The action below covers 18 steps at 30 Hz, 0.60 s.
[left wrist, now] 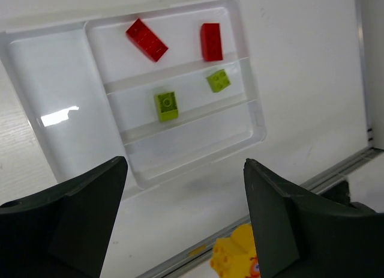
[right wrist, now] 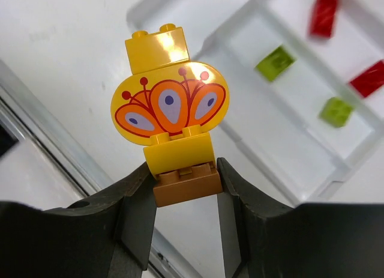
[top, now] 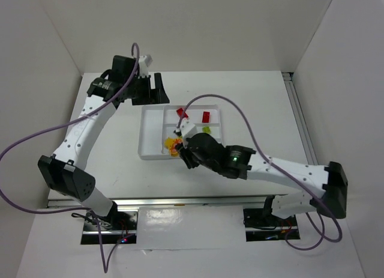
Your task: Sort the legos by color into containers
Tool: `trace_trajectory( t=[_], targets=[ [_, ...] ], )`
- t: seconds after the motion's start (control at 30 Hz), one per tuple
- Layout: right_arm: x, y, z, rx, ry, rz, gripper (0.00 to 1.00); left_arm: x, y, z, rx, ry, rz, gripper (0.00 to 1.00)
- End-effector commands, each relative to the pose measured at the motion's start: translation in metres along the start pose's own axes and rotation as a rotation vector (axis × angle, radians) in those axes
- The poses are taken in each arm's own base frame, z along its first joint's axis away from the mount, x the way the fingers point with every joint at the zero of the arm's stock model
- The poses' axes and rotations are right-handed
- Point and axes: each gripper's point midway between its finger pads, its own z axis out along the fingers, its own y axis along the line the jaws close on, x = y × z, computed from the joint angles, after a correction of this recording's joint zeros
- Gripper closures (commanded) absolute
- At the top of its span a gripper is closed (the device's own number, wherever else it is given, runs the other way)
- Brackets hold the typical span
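We read no text or number anywhere; the yellow and orange plastic brick stack (right wrist: 169,104) carries only a printed petal motif.

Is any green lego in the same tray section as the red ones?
No, both green legos lie in the middle section, a divider away from the red legos.

Left arm (top: 84,125) and right arm (top: 288,170): white link shells joined by bulky black joint housings. The left arm's long link bears a row of small dark dots (screws or holes, too small to tell). One purple cable (top: 36,134) loops loosely alongside each arm. A green indicator lamp (top: 233,160) is lit on the right arm's forward black housing. Left hand (top: 151,90) and right hand (top: 180,151): matte black, each with two broad wedge-shaped fingers (left wrist: 78,221) with flat inner faces. Black base plates (top: 267,221) are fixed at the worktop's near edge.
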Motion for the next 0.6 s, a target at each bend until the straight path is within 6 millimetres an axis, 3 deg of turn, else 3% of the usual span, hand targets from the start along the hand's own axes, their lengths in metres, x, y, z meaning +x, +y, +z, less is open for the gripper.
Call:
trace_trajectory(
  t=[0.0, 0.03, 0.1, 0.13, 0.2, 0.37, 0.53, 0.57],
  targets=[
    [-0.041, -0.034, -0.041, 0.149, -0.132, 0.087, 1.0, -0.007, -0.016, -0.021, 0.127, 0.027, -0.023, 0.1],
    [-0.044, -0.04, -0.045, 0.178, -0.148, 0.092, 1.0, -0.006, -0.03, -0.025, 0.217, 0.045, -0.036, 0.1],
    [-0.049, -0.052, -0.05, 0.247, -0.18, 0.116, 1.0, -0.005, -0.039, -0.025, 0.289, 0.059, -0.068, 0.1],
    [-0.055, -0.057, -0.055, 0.267, -0.2, 0.125, 1.0, -0.002, -0.031, -0.02, 0.307, 0.071, -0.105, 0.1],
    [-0.058, -0.065, -0.057, 0.319, -0.221, 0.143, 1.0, -0.007, -0.043, -0.027, 0.391, 0.043, -0.119, 0.1],
    [-0.065, -0.07, -0.055, 0.357, -0.262, 0.183, 1.0, 0.01, -0.061, -0.029, 0.55, 0.123, -0.138, 0.1],
    [-0.068, -0.069, -0.049, 0.368, -0.26, 0.166, 1.0, 0.037, -0.063, -0.019, 0.65, 0.205, -0.178, 0.09],
    [-0.068, -0.069, -0.049, 0.368, -0.26, 0.166, 1.0, 0.04, -0.07, -0.026, 0.705, 0.226, -0.189, 0.09]
  ],
)
